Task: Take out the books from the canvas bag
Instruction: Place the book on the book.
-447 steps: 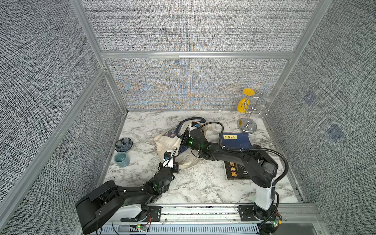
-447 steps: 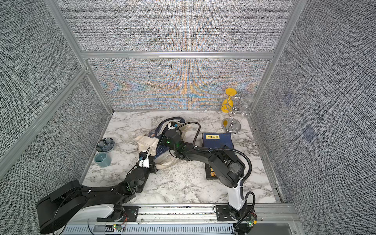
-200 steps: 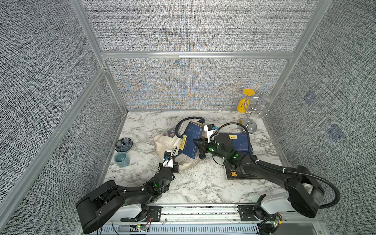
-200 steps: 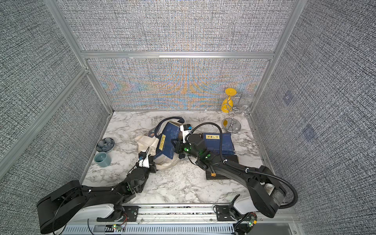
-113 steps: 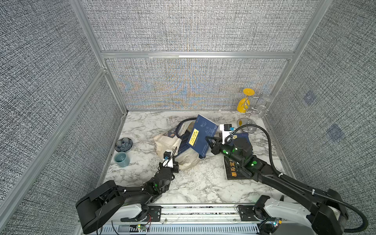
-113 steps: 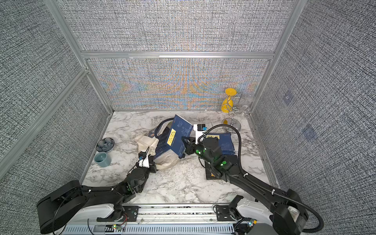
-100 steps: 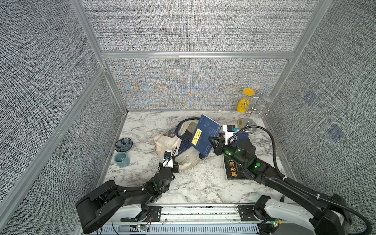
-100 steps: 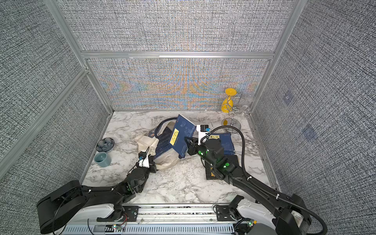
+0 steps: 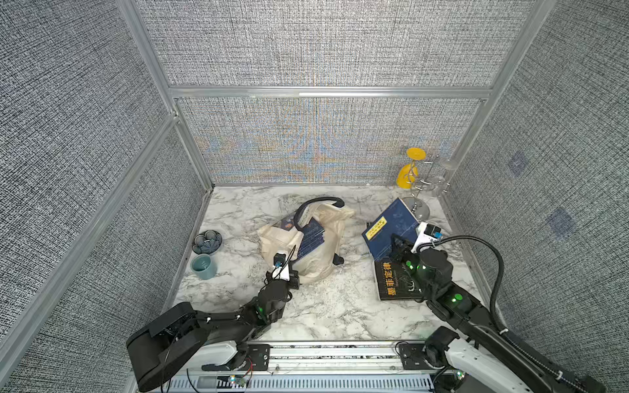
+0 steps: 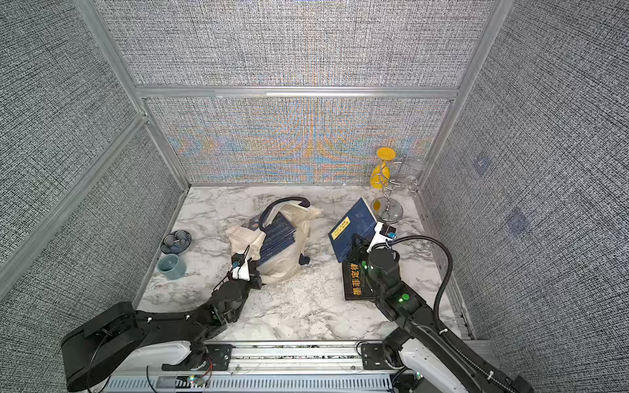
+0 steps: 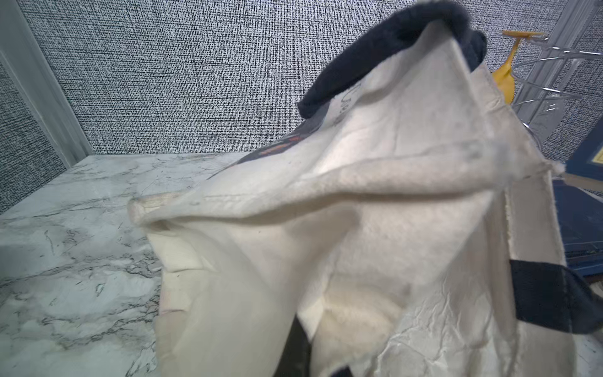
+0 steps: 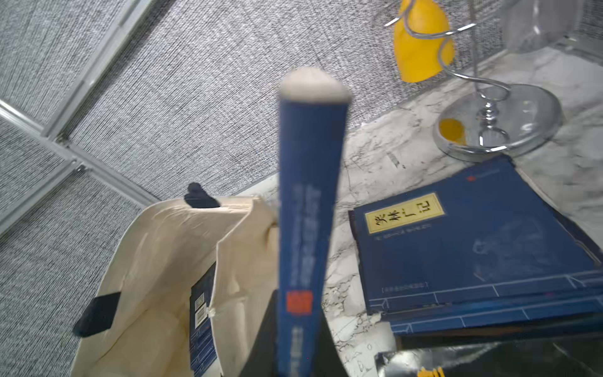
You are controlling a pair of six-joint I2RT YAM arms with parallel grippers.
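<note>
At the near lip of the canvas bag [image 9: 332, 231], the left gripper [image 9: 295, 277] looks clamped shut on the limp, creased cream cloth, and thin navy books [image 9: 311, 238] lie inside the bag's open mouth. Right of the bag, the right gripper [image 9: 395, 245] pinches a slim, stiff navy book [image 9: 391, 224] by its lower edge, tilted up above a flat black book [image 9: 391, 284]. Held only at one edge, its smooth cover could pivot or slip from the pads. Its far corner could also knock the spindly wire stand [image 9: 422, 208] just beyond.
</note>
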